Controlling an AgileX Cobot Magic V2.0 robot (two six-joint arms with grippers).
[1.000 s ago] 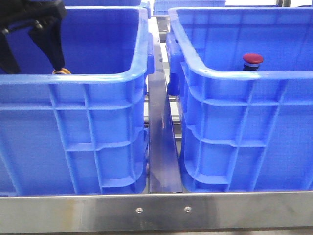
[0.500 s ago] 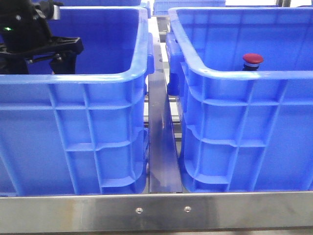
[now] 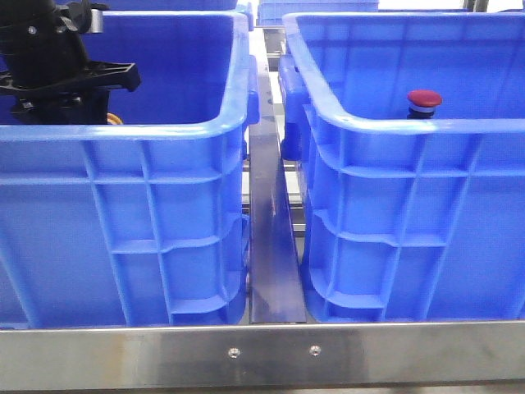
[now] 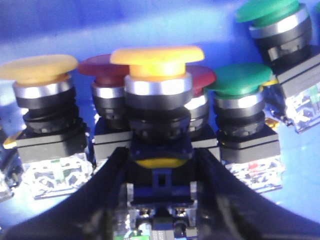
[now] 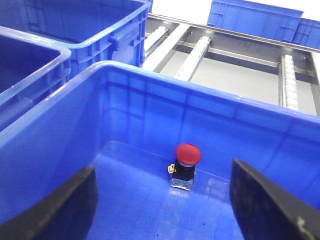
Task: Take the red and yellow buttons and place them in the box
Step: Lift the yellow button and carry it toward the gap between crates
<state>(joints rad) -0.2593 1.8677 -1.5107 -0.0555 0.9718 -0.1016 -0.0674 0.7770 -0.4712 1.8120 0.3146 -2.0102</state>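
Observation:
Down inside the left blue crate (image 3: 123, 133), my left gripper (image 4: 162, 152) is shut on the dark body of a yellow button (image 4: 157, 55) that stands upright between the fingers (image 4: 112, 175). From the front only the left arm (image 3: 57, 66) and a sliver of orange (image 3: 115, 120) show over the rim. One red button (image 3: 424, 99) stands on the floor of the box (image 3: 410, 125), the right crate. My right gripper (image 5: 161, 172) hovers open above that floor, the red button (image 5: 188, 154) just ahead of its fingers.
Around the held button stand another yellow button (image 4: 39, 67), two dark red ones (image 4: 100, 70) (image 4: 202, 77) and two green ones (image 4: 240, 80) (image 4: 272, 10), packed close. A steel rail (image 3: 271, 238) runs between the crates. More blue crates (image 5: 255, 17) sit behind.
A second ago the left gripper hung open inside the crate; it has since closed around the yellow button. The red button and right side are unchanged.

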